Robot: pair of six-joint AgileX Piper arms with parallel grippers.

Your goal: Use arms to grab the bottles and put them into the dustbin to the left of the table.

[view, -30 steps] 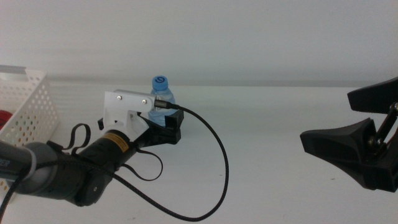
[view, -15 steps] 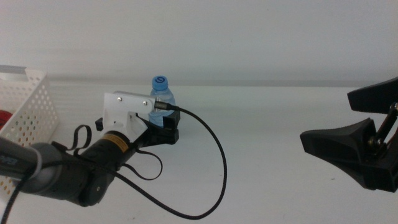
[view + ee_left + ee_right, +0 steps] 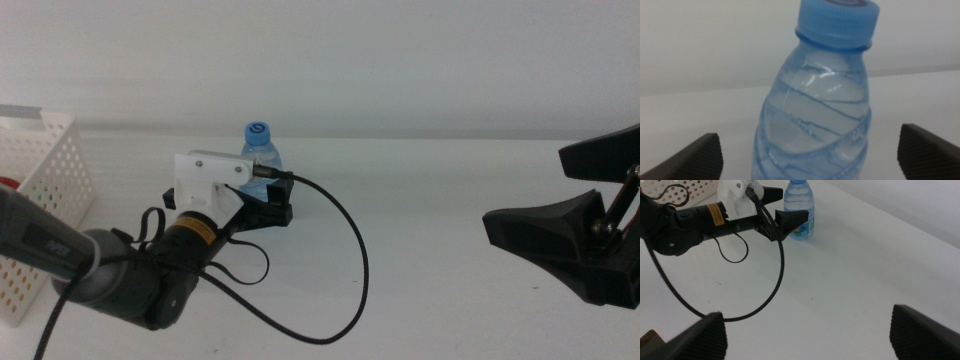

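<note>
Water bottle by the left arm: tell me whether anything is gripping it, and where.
Nothing is held. The left end effector stands open with its jaws either side of the water bottle, clear of its body. The right end effector waits open.

Bright, even light, washed-out white table [image 3: 450, 200], faint shadows, softly blurred close-up bottle [image 3: 815, 115]

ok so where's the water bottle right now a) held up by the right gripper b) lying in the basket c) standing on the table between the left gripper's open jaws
c, the water bottle stands upright on the table, between the left gripper's open jaws.
</note>
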